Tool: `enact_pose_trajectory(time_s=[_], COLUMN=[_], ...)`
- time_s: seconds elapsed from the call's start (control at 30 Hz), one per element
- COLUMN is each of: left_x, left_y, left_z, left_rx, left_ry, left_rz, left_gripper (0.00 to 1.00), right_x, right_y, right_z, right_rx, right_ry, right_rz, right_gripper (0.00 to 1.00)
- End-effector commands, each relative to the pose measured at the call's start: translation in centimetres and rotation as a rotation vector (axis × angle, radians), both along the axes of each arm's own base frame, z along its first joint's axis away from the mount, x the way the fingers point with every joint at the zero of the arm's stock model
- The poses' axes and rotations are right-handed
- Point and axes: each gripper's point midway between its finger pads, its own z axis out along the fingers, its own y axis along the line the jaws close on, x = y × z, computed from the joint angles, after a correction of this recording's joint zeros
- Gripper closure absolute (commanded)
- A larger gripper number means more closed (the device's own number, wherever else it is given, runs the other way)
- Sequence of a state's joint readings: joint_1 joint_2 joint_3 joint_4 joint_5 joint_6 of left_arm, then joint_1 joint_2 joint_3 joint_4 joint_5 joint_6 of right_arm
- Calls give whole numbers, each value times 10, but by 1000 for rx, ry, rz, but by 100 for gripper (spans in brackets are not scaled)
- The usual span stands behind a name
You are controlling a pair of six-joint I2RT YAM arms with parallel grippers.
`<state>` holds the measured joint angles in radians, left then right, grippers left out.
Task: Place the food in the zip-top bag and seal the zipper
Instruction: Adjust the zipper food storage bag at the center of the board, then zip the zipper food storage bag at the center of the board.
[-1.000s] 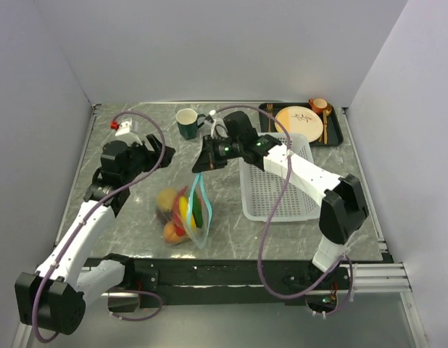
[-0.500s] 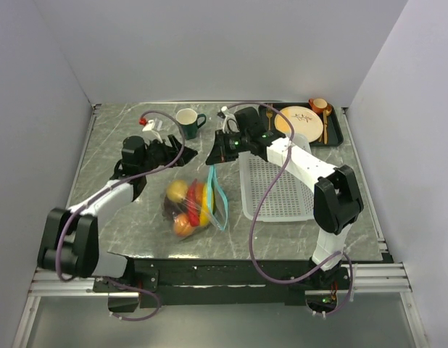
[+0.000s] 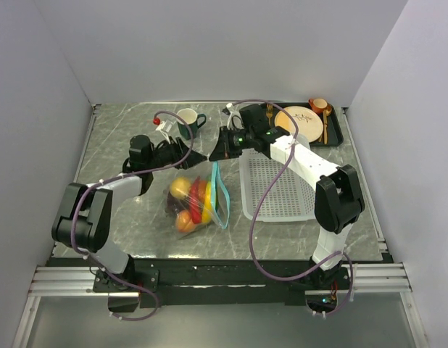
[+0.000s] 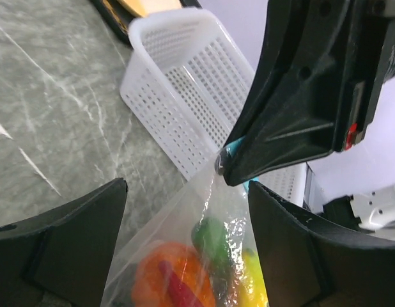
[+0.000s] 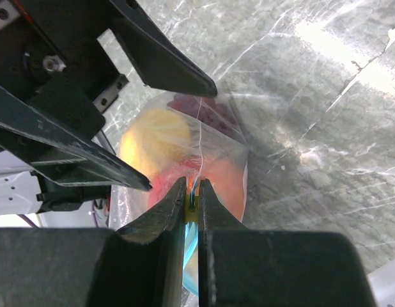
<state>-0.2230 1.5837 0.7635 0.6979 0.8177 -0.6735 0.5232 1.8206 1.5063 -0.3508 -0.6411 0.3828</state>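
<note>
Since the earlier frames, the left arm (image 3: 112, 190) has swung in from the far left toward the middle of the table (image 3: 130, 217). The bag (image 3: 195, 206) has shifted a little to the right.

**Position.** The bag hangs from the right gripper (image 5: 193, 185) with the food (image 3: 188, 199) bunched in its lower part. Whether its bottom rests on the table cannot be told. The white basket (image 3: 278, 192) stands just to its right.

**Grippers.** The right gripper is pressed together on the teal zipper (image 3: 221, 190) at one top corner. The left gripper (image 4: 186, 185) is spread wide, one finger on either side of the bag's upper edge, and is not touching it.

**Pose.** The right arm (image 3: 304, 163) reaches from the near right across the basket, its wrist turned down and left. The left arm lies low and extended, with its fingers pointing right at the other gripper's tips.

**Risks.**
- The mouth appears unsealed and is held at one corner only, so a tilt or tug could spill the food.
- The thin film could slip out of the pinch under the load.
- The left fingers could close on loose film below the strip, or on one wall only, and leave the zipper misaligned.
- The two grippers are very near each other and could collide.
</note>
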Motion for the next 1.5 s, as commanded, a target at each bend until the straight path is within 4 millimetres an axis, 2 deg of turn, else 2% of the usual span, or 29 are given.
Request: enact_pose_trajectory(time_s=[0.0, 0.13, 0.23, 0.27, 0.53, 0.63, 0.67, 0.7, 0.73, 0.77, 0.9, 1.03, 1.13, 1.4, 1.47], left_x=[-7, -10, -12, -13, -18, -18, -18, -17, -17, -17, -16, -16, -17, -16, -16], left_y=[-18, -22, -22, -22, -19, -19, -20, -20, -21, -21, -24, -25, -25, -25, -25], left_z=[22, 16, 15, 14, 15, 15, 15, 17, 17, 18, 19, 18, 20, 22, 21], left_rx=[-29, 5, 3, 4, 23, 21, 18, 12, 5, 2, 1, 5, 2, 1, 0], left_ry=[-89, -81, -77, -72, -70, -70, -65, -67, -57, -54, -53, -50, -54, -58, -56], left_rz=[-105, -105, -105, -109, -96, -96, -95, -96, -95, -98, -95, -90, -84, -75, -74], left_gripper=[19, 23, 32, 38, 51, 70, 81, 87, 98, 99, 99, 99, 99, 99, 99], right_x=[16, 15, 16, 16, 18, 18, 18, 18, 18, 17, 20, 27, 28, 24, 23], right_y=[8, 7, 6, 6, 1, 1, 1, 1, 2, 2, -3, -13, -21, -17, -16], right_z=[33, 35, 37, 36, 37, 36, 37, 37, 38, 38, 40, 44, 50, 44, 45], right_rx=[79, 78, 80, 79, 81, 83, 86, 88, 88, 86, 79, 78, 104, 120, 129], right_ry=[-82, -88, -90, -89, -90, -86, -85, -85, -84, -84, -95, -123, -134, -97, -93], right_rz=[-6, -6, -6, -7, -29, -29, -27, -26, -28, -25, -51, -120, -161, -124, -117], right_gripper=[98, 98, 98, 98, 98, 97, 96, 93, 84, 77, 62, 59, 59, 71, 71])
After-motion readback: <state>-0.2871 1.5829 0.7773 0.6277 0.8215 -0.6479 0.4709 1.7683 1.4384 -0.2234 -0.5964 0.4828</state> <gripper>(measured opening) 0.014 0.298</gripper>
